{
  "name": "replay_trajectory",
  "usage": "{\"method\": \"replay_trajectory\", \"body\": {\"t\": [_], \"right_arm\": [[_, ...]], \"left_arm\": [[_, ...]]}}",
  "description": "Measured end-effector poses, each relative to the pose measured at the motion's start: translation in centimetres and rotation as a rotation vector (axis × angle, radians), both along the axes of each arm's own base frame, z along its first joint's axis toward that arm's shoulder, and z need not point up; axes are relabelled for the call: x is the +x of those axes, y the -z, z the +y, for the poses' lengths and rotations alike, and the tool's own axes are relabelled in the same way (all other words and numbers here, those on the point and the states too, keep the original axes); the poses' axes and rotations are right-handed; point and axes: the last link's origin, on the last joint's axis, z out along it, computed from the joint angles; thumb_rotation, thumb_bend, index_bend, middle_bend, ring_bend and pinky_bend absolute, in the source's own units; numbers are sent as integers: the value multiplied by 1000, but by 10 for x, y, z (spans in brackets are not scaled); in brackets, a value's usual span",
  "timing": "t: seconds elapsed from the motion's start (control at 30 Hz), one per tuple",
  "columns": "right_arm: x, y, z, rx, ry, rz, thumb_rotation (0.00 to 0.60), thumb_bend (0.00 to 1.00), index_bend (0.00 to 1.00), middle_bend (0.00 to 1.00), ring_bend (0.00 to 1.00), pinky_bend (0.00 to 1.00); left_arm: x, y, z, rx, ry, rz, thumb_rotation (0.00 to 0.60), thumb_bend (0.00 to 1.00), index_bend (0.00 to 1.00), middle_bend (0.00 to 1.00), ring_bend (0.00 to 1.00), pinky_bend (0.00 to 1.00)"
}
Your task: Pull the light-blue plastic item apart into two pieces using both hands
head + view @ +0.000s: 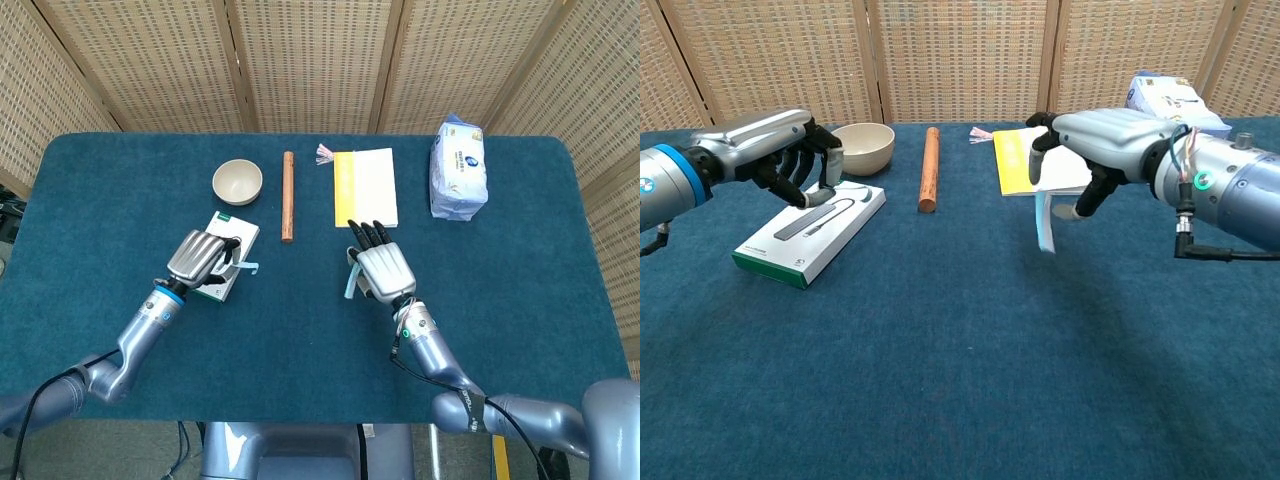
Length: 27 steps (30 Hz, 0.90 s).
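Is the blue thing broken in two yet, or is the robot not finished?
It looks done. The right hand holds the long light-blue piece, hanging downward. The left hand holds the small light-blue piece over the white box. What's left: perhaps putting both down.

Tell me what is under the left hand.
Under the left hand lies the white box with a green edge, a grey cable printed on its lid. The hand hovers over its middle, pinching a small light-blue piece. In the head view the hand covers part of the box.

We see a staged test room — a blue-carpeted tabletop (520, 300) enclosed by woven rattan screens (310, 60).
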Motion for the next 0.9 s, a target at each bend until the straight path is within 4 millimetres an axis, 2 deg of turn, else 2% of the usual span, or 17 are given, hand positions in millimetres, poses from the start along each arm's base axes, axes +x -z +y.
{"method": "replay_trajectory", "body": {"t": [0.07,0.2,0.37,0.47,0.57,0.67,0.8,0.9], "right_arm": [[-3,-2,0,-2,17,0,600,0,0,0,0,0],[-7,-12,1,-25,28,-31,600,0,0,0,0,0],[-14,-31,7,-68,6,-75,600,0,0,0,0,0],[-25,-47,14,-107,-19,-93,600,0,0,0,0,0],[-42,-65,23,-150,-54,-99,600,0,0,0,0,0],[-68,-83,34,-190,-69,-108,600,0,0,0,0,0],[-114,-108,49,-257,-73,-91,600,0,0,0,0,0],[-144,-123,66,-310,-59,-81,600,0,0,0,0,0]], "left_arm": [[-3,-4,0,11,1,19,600,0,84,0,5,191],[-5,-14,-5,16,-9,14,600,0,9,0,0,105],[-7,-35,-18,43,-29,-23,600,0,0,0,0,42],[-16,-57,-29,95,-58,-39,600,0,0,0,0,36],[-32,-82,-47,163,-104,-56,600,0,0,0,0,24],[-58,-107,-68,245,-171,-59,600,0,0,0,0,5],[-96,-137,-107,344,-304,-45,600,0,0,0,0,0],[-117,-153,-136,383,-403,-46,600,0,0,0,0,0]]}}
